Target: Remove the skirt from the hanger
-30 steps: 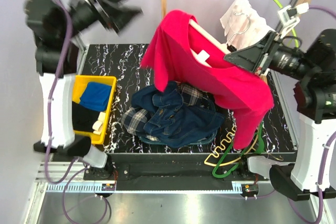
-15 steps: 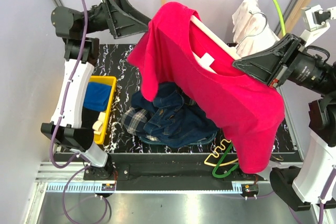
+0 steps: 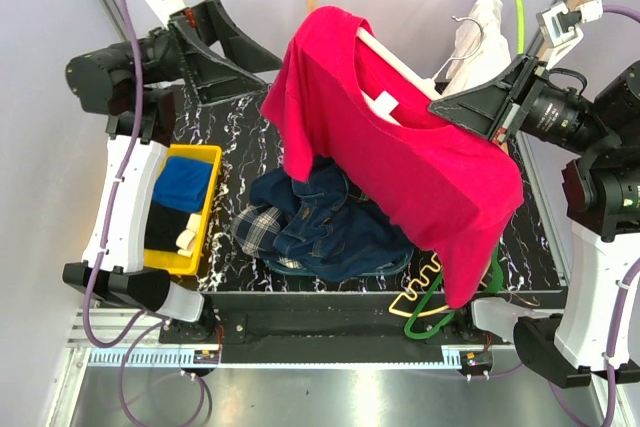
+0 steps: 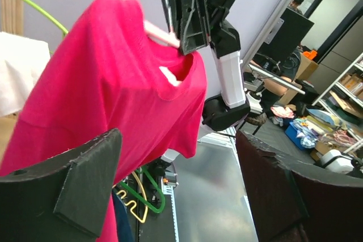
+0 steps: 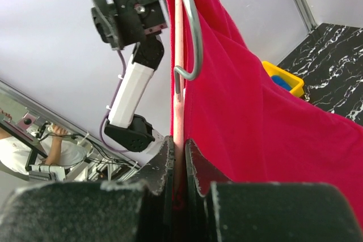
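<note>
Top external view shows the skirt (image 3: 254,230) draped in mid-air over the black marbled table (image 3: 228,137), above a heap with a navy denim garment (image 3: 340,225), where tartan patches show at the heap's left and back edges. A yellow hanger (image 3: 432,285) rests at the near right edge of the table, its zigzag bar beside a green hanger (image 3: 455,319) and its upper part hidden behind the hanging skirt. The right gripper (image 3: 436,107) is raised above the table's right side, and the right wrist view shows its fingers (image 5: 164,165) pressed together on the bar of the pink hanger (image 5: 178,89) that carries the red skirt (image 3: 400,157) draped in mid-air over the heap. The left gripper (image 3: 255,69) is lifted at the far left, pointing at the red skirt with its jaws spread wide and nothing between them; the left wrist view confirms both fingers (image 4: 68,188) are apart. A yellow bin (image 3: 208,209) holding folded cloth sits at the table's left edge.
</note>
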You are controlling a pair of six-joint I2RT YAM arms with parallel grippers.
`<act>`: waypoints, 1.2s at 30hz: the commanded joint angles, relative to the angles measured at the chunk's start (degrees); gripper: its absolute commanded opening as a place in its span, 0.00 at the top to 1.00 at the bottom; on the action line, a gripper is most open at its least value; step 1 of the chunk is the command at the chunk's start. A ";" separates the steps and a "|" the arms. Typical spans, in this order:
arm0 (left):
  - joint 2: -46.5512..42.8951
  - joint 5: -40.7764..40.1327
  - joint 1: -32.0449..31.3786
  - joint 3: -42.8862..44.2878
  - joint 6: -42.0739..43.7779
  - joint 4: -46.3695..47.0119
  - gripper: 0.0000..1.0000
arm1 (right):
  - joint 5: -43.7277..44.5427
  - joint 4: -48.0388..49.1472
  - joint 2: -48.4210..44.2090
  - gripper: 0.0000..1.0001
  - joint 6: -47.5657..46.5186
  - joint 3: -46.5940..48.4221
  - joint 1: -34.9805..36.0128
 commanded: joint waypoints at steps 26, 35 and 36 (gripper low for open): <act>6.48 1.94 -5.93 -1.54 5.69 3.58 0.07 | -2.10 9.32 -0.16 1.00 5.14 0.17 0.34; 8.14 3.89 -1.46 5.20 6.83 4.21 1.00 | -2.10 9.06 -1.65 1.00 3.91 -5.18 0.34; 8.40 3.53 0.12 6.18 7.26 3.68 1.00 | -2.10 8.71 -2.18 1.00 3.12 -6.24 0.34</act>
